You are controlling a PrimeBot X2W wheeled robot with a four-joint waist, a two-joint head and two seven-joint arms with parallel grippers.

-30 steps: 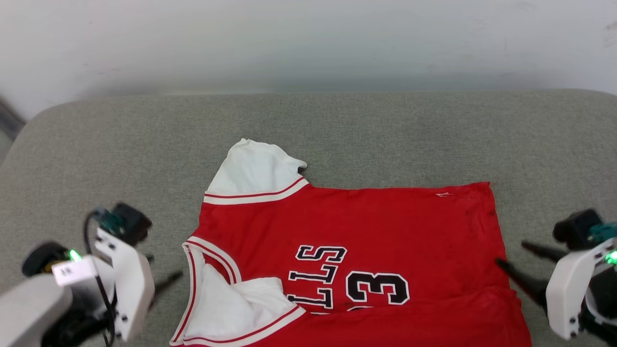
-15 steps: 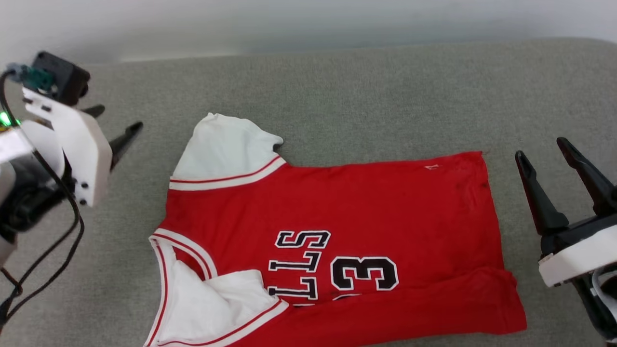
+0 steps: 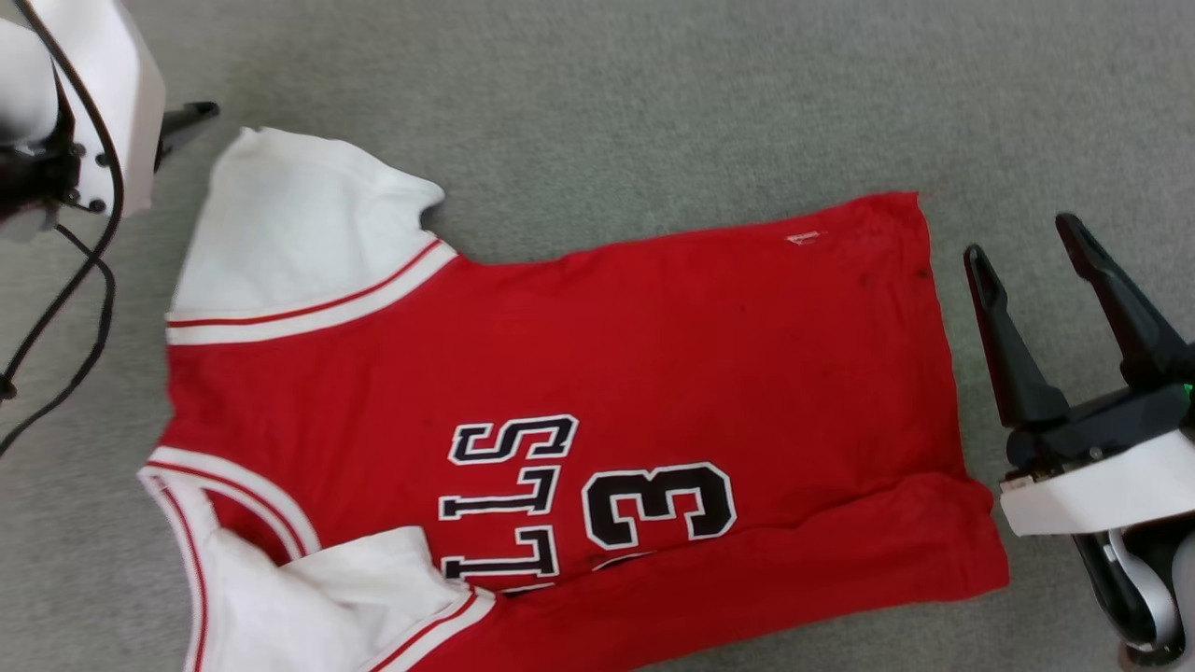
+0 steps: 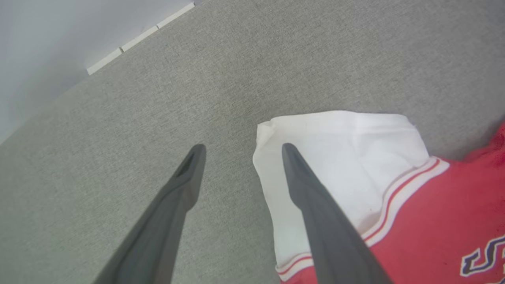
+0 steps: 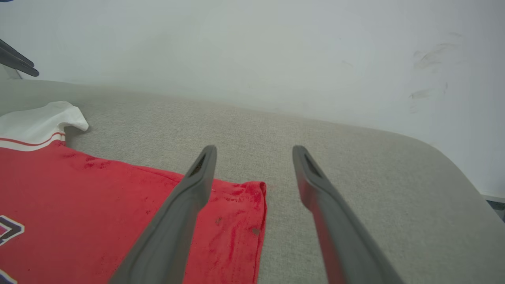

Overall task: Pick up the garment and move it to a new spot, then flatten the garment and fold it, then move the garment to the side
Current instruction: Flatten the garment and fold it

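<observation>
Across the middle and lower left of the head view, the jersey (image 3: pixel 653 355) lies spread on the grey cushion (image 3: pixel 653 93), front up. Its neck is toward the left edge of the frame and its hem toward the right. The black letters and the "3" read sideways at lower centre, and the bottom edge of the frame cuts off the nearest part. One white sleeve (image 3: pixel 299 224) lies flat at the upper left. More white fabric with striped trim is folded onto the red at the lower left, and a long fold runs along the lower right.

At the right edge the right tool (image 3: pixel 1022 238) hangs just beside the hem, fingers wide apart and empty. In the right wrist view one finger crosses the hem corner and the other is over bare cushion.

In the left wrist view the left tool (image 4: pixel 241 146) is also spread wide and holds nothing. One finger lies across the sleeve's edge, the other over bare cushion; whether either touches I cannot tell. A black cable (image 3: pixel 65 308) loops down the left edge of the head view.
</observation>
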